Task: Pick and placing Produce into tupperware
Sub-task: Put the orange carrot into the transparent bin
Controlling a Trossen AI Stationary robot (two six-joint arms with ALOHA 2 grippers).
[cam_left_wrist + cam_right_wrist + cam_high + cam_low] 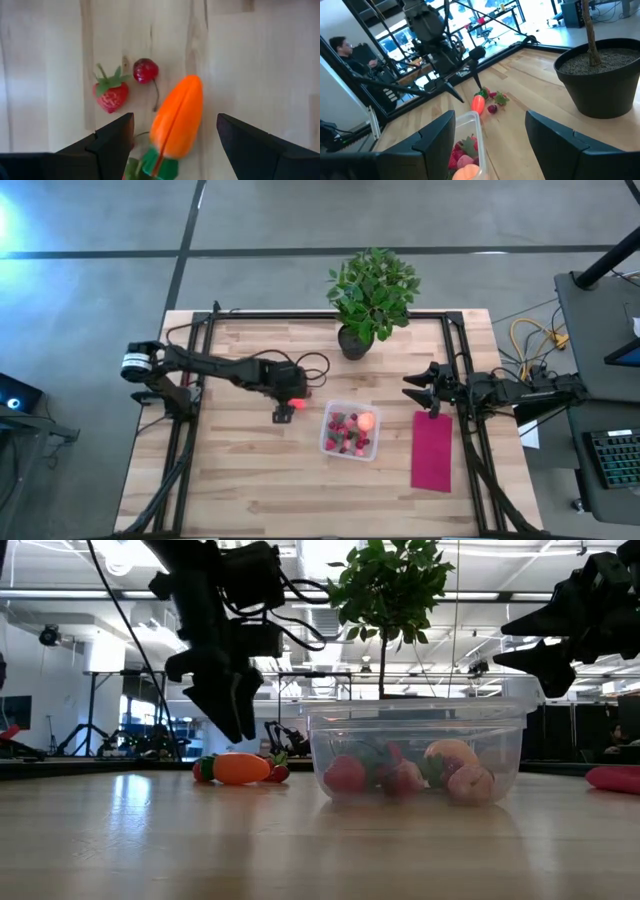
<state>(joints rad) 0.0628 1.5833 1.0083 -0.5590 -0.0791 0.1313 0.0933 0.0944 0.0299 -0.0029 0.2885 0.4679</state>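
Note:
An orange piece of produce with a green top (176, 117) lies on the wooden table, with a strawberry (111, 94) and a cherry (145, 70) beside it. My left gripper (175, 116) hangs open just above the orange piece (238, 768), pointing steeply down with a finger on either side and touching nothing. To its right stands the clear tupperware (350, 432), holding several red pieces and a round orange-pink fruit (366, 421). My right gripper (415, 390) waits open and level at the table's right side.
A potted leafy plant (372, 295) stands at the far middle of the table. A flat magenta cloth (432, 450) lies right of the tupperware. Black frame rails (190, 440) run along the table's sides. A person (342, 47) sits in the room beyond.

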